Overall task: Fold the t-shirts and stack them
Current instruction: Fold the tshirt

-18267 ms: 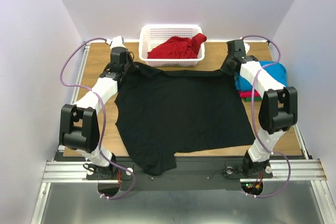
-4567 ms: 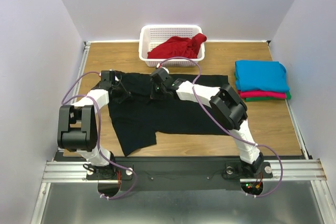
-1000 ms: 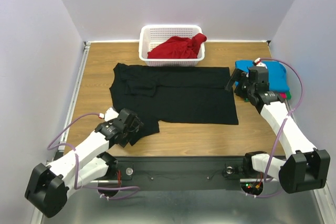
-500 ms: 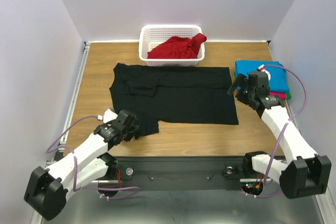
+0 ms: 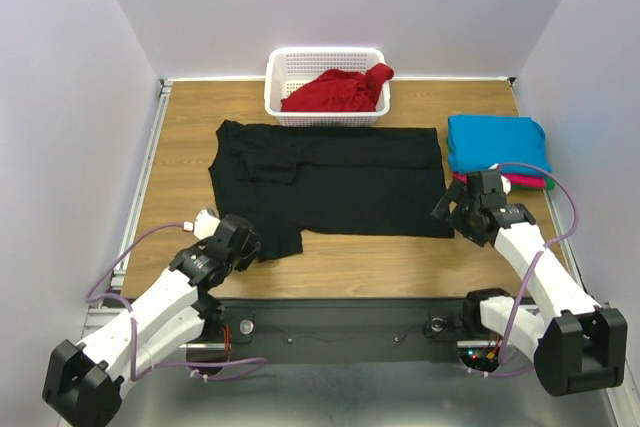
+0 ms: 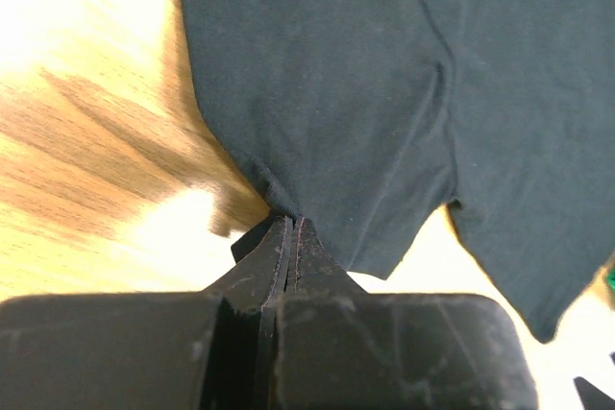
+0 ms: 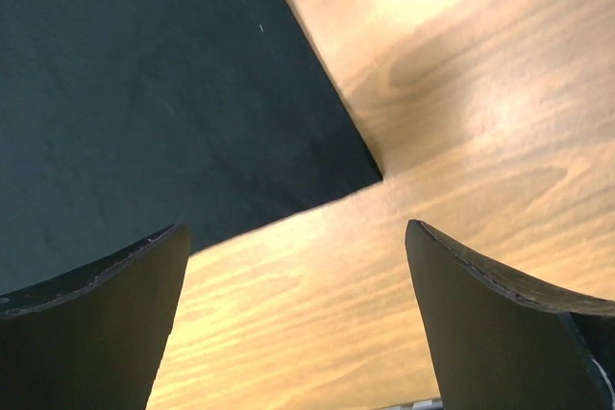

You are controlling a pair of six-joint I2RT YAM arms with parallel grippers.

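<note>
Black cloth, near end: black t-shirt [image 5: 330, 182] is already narrowed to a band, and one flap sticks out from its left end toward the arm bases.
left gripper [image 6: 291, 225]: fingers pressed together on the flap's near edge. Cloth puckers right at the tips, so it reads as a pinch on the hem, a thin bite only.
right gripper [image 7: 298, 266]: fingers spread wide with only bare wood between them, not touching cloth. The shirt's near-right corner lies just ahead, inside the gap and closer to the right finger. Height above the wood: cannot tell.
long axis: the band runs left-right across the wooden table [image 5: 190, 127], parallel to the near edge, so the arms sit at opposite ends of it.
nearer arm: left owns the flap, right owns the near-right corner. Neither needs to cross over.
next move, my read: right drops forward onto its corner and closes, then both near edges go away from the bases over the band. The left's shallow pinch is the slip risk.
stack: turquoise-blue t-shirt [image 5: 495, 142] folded on top of a pink-red t-shirt [image 5: 530, 183], beyond the right gripper, right of the band and apart from it.
far edge: white lattice basket [image 5: 325, 51] holds the crumpled red t-shirt [image 5: 340, 90], just beyond the band's far edge.
</note>
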